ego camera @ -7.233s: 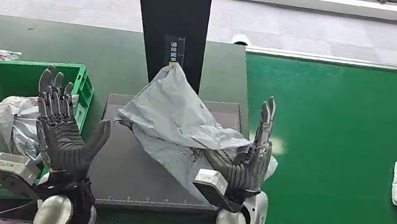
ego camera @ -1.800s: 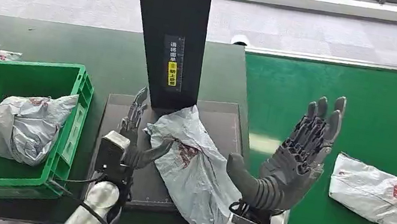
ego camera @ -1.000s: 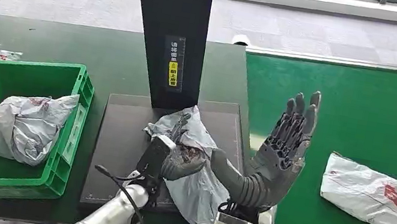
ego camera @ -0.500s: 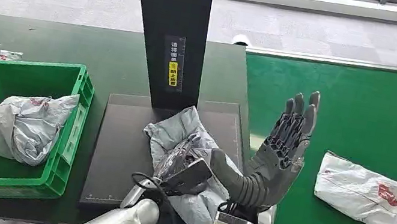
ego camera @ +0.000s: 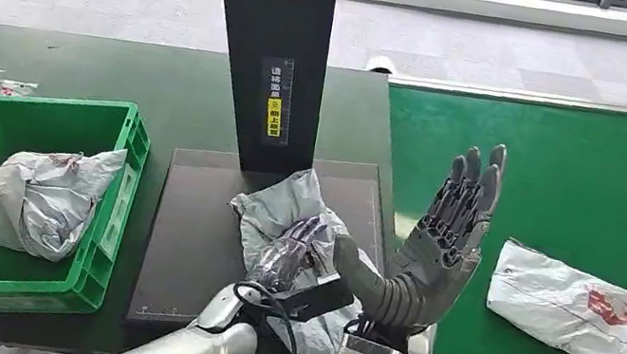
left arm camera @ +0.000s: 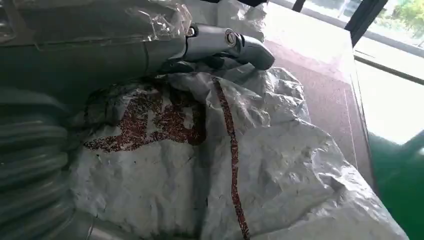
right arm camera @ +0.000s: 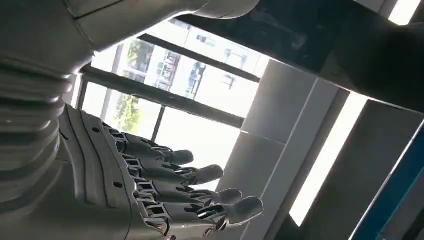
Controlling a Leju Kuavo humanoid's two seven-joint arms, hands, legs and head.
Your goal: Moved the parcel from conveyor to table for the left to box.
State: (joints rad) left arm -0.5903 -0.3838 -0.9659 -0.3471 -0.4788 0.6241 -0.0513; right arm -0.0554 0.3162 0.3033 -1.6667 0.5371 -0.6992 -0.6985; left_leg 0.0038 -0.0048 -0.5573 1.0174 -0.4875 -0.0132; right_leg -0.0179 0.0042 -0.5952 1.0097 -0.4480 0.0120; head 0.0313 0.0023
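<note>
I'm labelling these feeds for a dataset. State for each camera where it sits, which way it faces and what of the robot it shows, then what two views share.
Head view: high on the body, looking forward and down at the dark table, green bin and conveyor; shows the left hand on the grey parcel and the raised, open right hand.
Left wrist view: behind the left hand, facing the parcel close up; shows its thumb.
Right wrist view: behind the right hand, facing up toward windows.
Shared: head and left wrist views both show the parcel.

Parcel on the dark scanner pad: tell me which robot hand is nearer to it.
Left. The left robot hand rests on the parcel on the scanner pad; the right robot hand is raised beside it, fingers spread, touching nothing.
</note>
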